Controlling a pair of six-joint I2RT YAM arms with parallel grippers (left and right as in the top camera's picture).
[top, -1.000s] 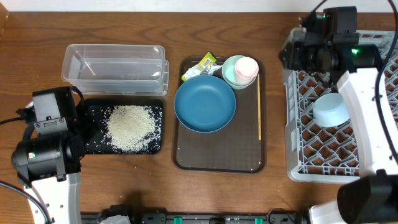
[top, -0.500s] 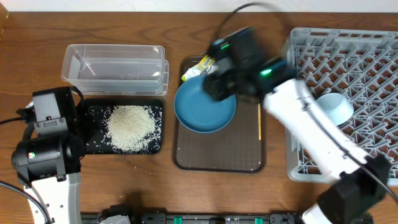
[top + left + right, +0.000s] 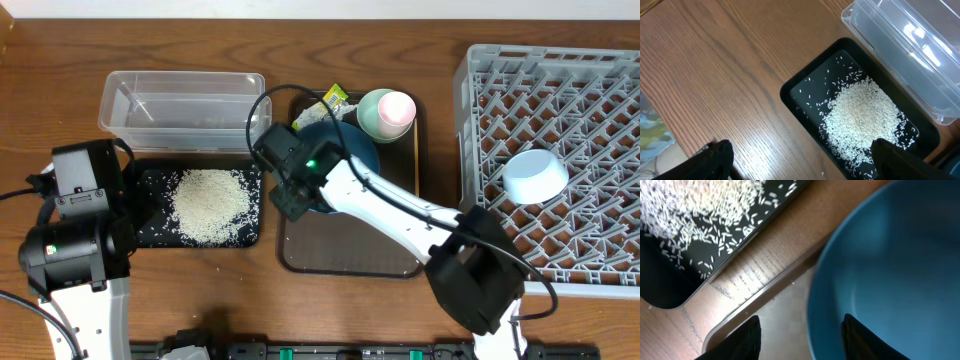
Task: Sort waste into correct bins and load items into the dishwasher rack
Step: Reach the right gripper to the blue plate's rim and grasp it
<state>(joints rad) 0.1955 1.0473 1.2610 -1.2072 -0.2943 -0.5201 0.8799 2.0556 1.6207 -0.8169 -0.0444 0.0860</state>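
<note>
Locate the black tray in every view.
Overhead: black tray lower left, just below the clear tub.
Left wrist: tray centre, running diagonally.
Right wrist: tray top-left corner, partly cut off.
Shared landmark: the rice heap in it.

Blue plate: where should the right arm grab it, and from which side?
Pinch the plate by its left rim, coming down from above on the side nearest the black tray. The plate lies flat on the brown tray, so only its raised rim gives the fingers an edge. The right gripper hangs open across that rim; bowl and chopstick crowd the far side.
</note>
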